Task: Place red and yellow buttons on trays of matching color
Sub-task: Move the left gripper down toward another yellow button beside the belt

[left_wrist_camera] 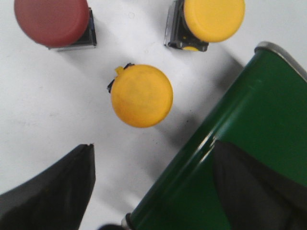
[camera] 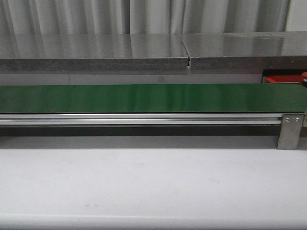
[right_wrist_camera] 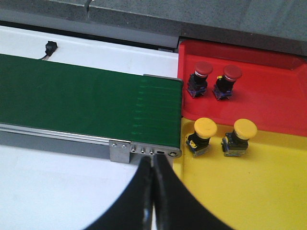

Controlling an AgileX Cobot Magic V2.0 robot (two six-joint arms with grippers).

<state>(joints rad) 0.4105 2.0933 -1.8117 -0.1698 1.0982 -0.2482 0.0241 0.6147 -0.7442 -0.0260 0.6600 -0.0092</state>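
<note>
— Right wrist view, what do I see?
— Right gripper is clenched, empty; red tray and yellow tray each hold two matching buttons.
— And left?
— Left gripper is released above a yellow button.

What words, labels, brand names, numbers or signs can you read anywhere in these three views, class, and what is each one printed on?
None can be read in any view.
The green belt is plain.
The red tray and yellow tray carry no lettering.
The button caps, red and yellow, are blank.
Small yellow marks on the button bodies are too small to tell if they are text.
</note>
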